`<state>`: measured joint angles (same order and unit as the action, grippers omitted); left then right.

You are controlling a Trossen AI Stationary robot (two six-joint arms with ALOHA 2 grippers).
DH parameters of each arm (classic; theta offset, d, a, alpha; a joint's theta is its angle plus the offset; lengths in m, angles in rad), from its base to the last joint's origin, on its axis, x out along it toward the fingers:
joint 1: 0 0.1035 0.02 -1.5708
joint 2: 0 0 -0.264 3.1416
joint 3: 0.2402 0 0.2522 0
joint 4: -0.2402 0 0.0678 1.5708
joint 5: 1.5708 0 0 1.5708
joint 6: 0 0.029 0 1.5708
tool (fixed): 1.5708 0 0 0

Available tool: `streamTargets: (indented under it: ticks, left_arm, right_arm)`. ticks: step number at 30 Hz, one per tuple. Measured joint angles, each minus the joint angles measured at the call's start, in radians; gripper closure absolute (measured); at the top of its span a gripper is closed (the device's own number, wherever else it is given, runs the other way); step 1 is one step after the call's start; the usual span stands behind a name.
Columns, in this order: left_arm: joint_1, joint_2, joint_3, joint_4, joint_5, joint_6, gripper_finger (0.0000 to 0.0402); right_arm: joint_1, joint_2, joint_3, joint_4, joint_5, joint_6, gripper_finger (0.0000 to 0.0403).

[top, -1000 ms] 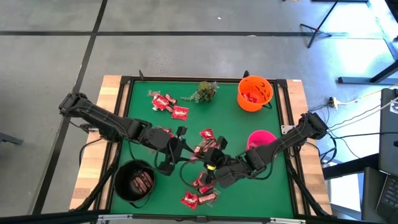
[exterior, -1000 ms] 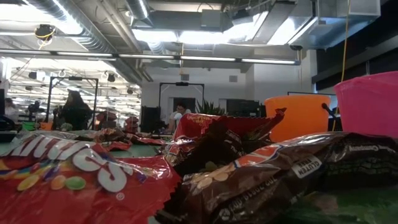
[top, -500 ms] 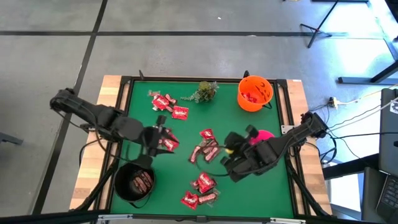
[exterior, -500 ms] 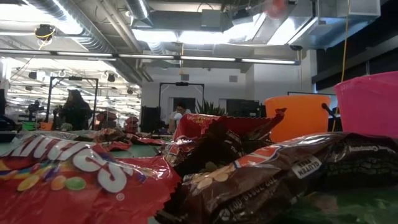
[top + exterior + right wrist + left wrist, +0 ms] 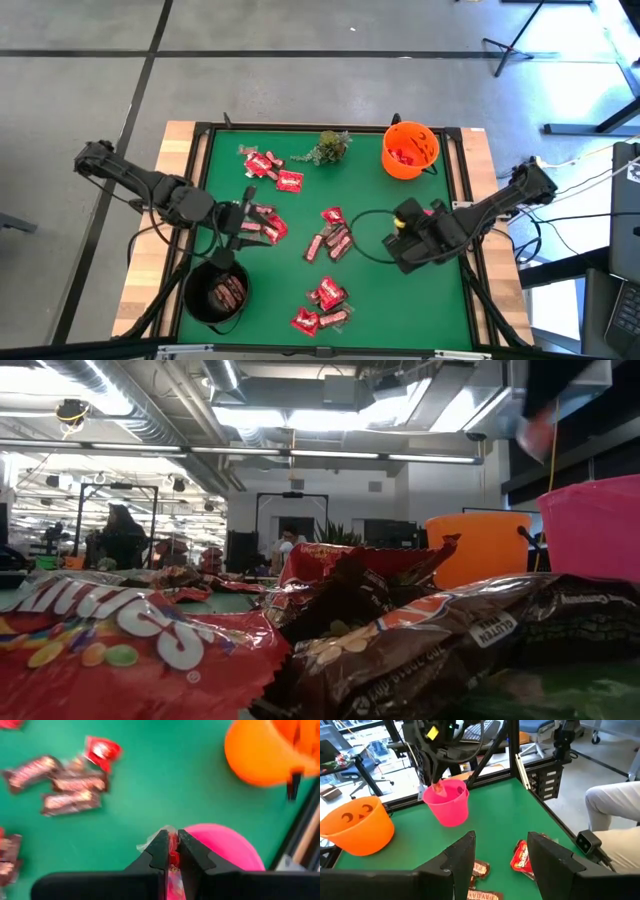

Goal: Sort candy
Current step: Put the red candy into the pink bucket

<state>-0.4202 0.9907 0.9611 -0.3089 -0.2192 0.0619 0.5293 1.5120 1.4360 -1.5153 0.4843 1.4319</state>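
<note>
Candy lies in clusters on the green table: red packets (image 5: 270, 167) at the far left, brown bars (image 5: 330, 243) in the middle, more candy (image 5: 325, 305) by the near edge. My right gripper (image 5: 410, 215) hangs over the pink bowl (image 5: 433, 213), shut on one red, clear-wrapped candy (image 5: 173, 854). My left gripper (image 5: 500, 855) is open and raised over the table's left half (image 5: 245, 220), just beyond the black bowl (image 5: 215, 293), which holds brown bars. The orange bowl (image 5: 410, 150) holds red packets. My right gripper pinches the small red candy between its two fingertips (image 5: 162, 847), pointing down from above. A flap of its clear wrapper (image 5: 151, 838) sticks out beside the fingers. The candy is lifted clear and hangs just above the pink bowl's rim (image 5: 438, 789).
A green plant sprig (image 5: 330, 147) lies at the far edge beside the orange bowl. Red packets (image 5: 265, 228) lie under my left gripper. A black frame runs around the table. In the low view, candy wrappers (image 5: 150, 630) fill the foreground, and people show in the room behind.
My right gripper has left the candy pile near the table's middle and swung toward the right edge, carrying the candy until it is over the pink bowl. My left gripper has drawn back from the middle toward the left edge, ending beside the black bowl.
</note>
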Motion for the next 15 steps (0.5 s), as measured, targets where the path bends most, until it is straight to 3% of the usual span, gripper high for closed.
streamTargets:
  ticks: [8,12,15]
  left_arm:
    - [0.001,-0.003,-0.044,0.041,0.000,-0.003,0.0231]
    - [0.001,-0.003,-0.044,0.043,0.000,-0.002,0.0231]
    - [0.001,-0.003,-0.044,0.043,-0.005,-0.001,0.0231]
  right_arm:
    - [0.000,-0.152,-0.224,0.017,-0.145,0.186,0.0374]
    - [0.000,-0.171,-0.248,0.027,-0.206,0.187,0.0369]
    - [0.002,-0.171,-0.248,0.037,-0.254,0.184,0.0344]
